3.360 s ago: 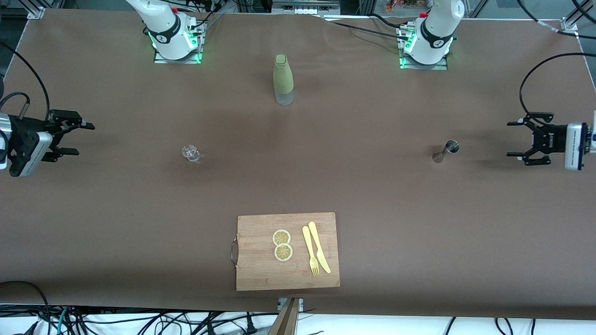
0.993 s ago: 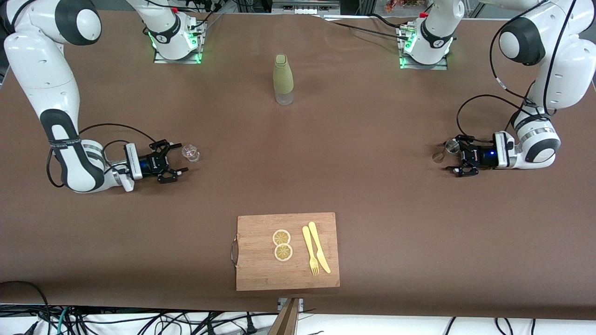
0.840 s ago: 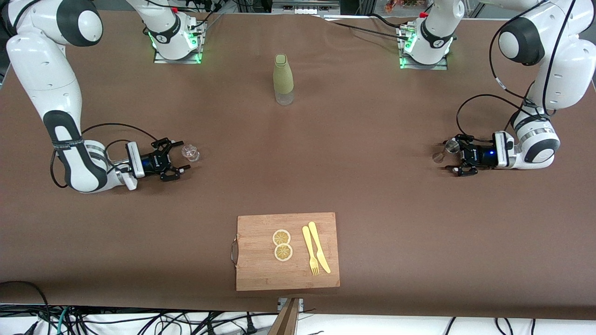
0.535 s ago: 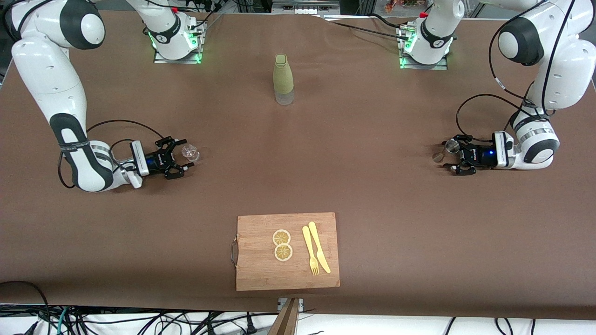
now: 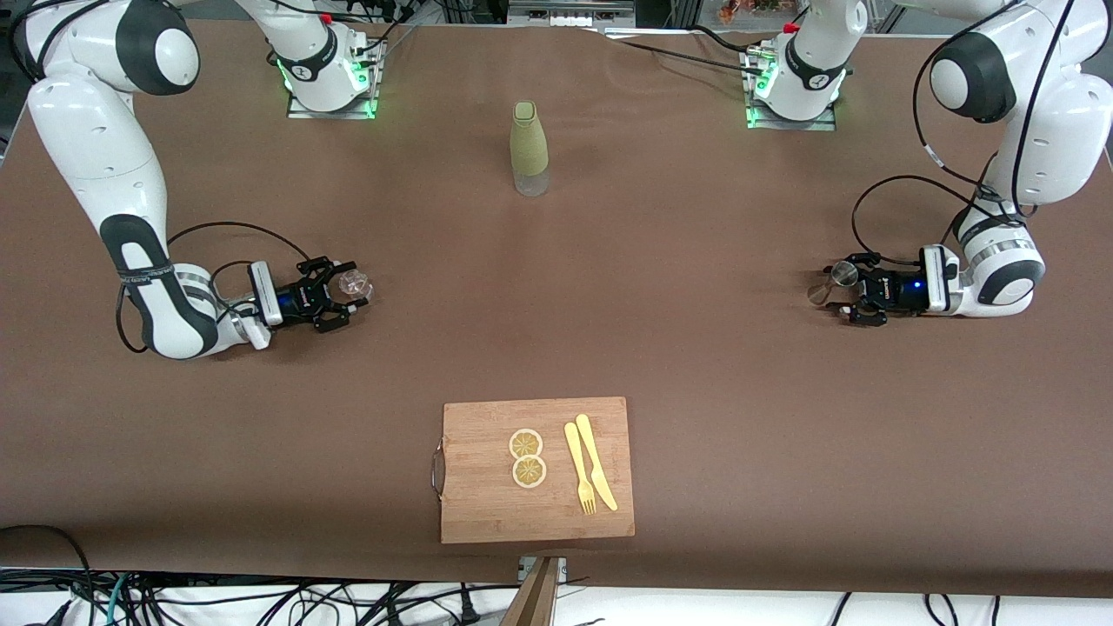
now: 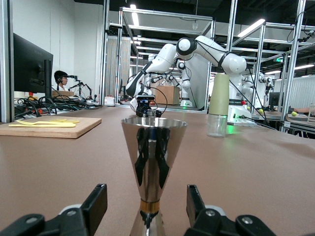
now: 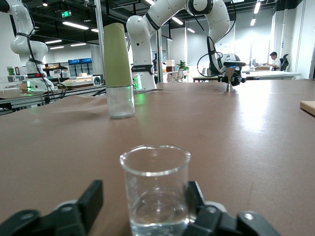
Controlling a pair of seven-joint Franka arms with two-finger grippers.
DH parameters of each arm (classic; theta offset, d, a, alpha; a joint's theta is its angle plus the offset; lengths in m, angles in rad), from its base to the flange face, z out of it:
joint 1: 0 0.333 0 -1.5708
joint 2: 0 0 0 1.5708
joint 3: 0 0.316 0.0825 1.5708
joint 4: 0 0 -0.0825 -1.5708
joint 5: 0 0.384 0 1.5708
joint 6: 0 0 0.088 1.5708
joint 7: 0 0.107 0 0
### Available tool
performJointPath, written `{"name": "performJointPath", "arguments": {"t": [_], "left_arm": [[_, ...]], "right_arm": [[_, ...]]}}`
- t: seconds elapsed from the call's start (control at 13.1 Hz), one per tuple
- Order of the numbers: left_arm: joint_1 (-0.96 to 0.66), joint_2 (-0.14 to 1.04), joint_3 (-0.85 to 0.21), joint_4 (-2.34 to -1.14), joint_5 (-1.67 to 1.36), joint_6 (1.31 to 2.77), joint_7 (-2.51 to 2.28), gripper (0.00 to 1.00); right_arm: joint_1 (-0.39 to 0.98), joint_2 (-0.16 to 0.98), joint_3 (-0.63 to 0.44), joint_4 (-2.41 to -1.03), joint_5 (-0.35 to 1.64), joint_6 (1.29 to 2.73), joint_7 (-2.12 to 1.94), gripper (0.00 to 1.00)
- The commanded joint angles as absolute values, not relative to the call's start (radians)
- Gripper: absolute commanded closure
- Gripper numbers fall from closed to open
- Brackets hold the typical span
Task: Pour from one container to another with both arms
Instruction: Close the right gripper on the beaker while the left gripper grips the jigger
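Metal jigger (image 5: 842,276), glass beaker (image 5: 354,282), one each

Open fingers of the right gripper (image 5: 341,296) are blocked only by the glass (image 5: 355,283) between them, those of the left gripper (image 5: 845,292) by the jigger (image 5: 840,276); bare table surrounds both.

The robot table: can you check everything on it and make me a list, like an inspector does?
Surface: brown table, nothing spilled.
Job's things: clear glass and metal jigger, both upright on the table.
Clutter: green bottle; cutting board with lemon slices, fork, knife.
Grippers: right gripper open around the glass; left gripper open around the jigger.
Cables: black cables below the table edge.
Surroundings: seated person, monitor.
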State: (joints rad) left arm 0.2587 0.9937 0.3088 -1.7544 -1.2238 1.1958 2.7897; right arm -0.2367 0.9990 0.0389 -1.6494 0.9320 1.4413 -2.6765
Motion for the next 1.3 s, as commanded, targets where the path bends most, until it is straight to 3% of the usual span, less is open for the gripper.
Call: {"name": "performJointPath", "arguments": {"t": [0.0,0.23,0.31,0.76,1.22], "left_arm": [[0.245,0.989,0.327,-1.787,-1.230,1.184,3.016,0.30],[0.245,0.991,0.328,-1.789,-1.230,1.181,3.017,0.34],[0.245,0.991,0.328,-1.789,-1.229,1.181,3.017,0.39],[0.245,0.992,0.328,-1.787,-1.216,1.186,3.016,1.00],[0.213,0.982,0.319,-1.776,-1.227,1.193,3.002,1.00]], "right_arm": [[-0.235,1.005,0.040,-1.655,0.951,1.442,-2.695,0.81],[-0.236,1.005,0.040,-1.652,0.953,1.436,-2.689,0.88],[-0.236,1.002,0.040,-1.649,0.953,1.433,-2.683,0.89],[-0.236,0.957,0.075,-1.603,0.954,1.407,-2.466,0.93],[-0.236,0.920,0.150,-1.554,1.058,1.399,-2.160,0.92]]}}
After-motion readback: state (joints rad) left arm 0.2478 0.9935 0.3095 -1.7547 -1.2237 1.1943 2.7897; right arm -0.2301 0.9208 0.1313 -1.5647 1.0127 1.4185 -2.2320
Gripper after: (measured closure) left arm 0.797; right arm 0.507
